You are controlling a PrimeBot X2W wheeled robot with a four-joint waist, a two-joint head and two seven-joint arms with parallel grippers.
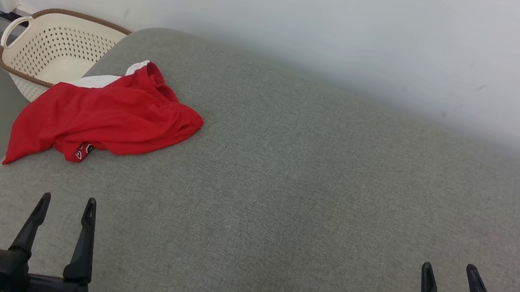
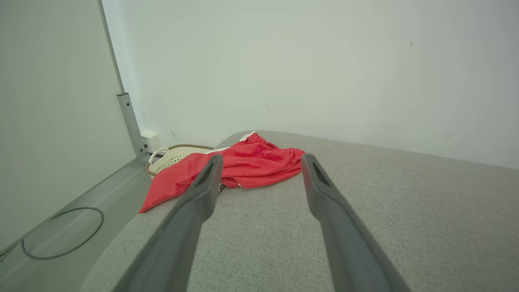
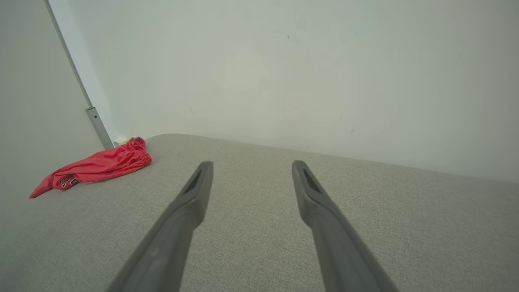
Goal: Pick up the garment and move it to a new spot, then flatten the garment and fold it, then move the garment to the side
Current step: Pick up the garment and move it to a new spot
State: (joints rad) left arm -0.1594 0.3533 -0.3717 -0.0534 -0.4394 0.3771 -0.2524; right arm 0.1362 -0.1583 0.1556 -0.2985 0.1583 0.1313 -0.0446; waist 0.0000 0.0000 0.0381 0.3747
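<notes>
**Red shorts bunched at the far-left corner; both grippers empty**

Your red shorts (image 1: 110, 114) lie crumpled at the far-left corner of the grey upholstered surface (image 1: 311, 187). It may be a bed or a padded worktop; I can't say which from here. They probably sit there because that corner is nearest the perforated laundry basket (image 1: 68, 48), which stands on the floor just past the edge.

The long axis of the shorts runs diagonally. The gathered elastic waistband (image 1: 167, 95) is at the far end, toward the wall. The hem tip (image 1: 15, 151) is at the near-left end, where it overhangs the left edge. So the waist points away from you and to the right, and the legs trail back toward your left arm. A logo patch (image 1: 80, 150) shows along the near edge.

The left gripper (image 1: 68, 203) hovers over the near edge with its fingers spread, holding nothing. It is aimed almost straight at the shorts, so it looks like the natural arm to reach with. The right gripper (image 1: 449, 270) is just as wide apart and empty, well clear of the garment over bare fabric. That bare middle looks like a sensible new spot.
</notes>
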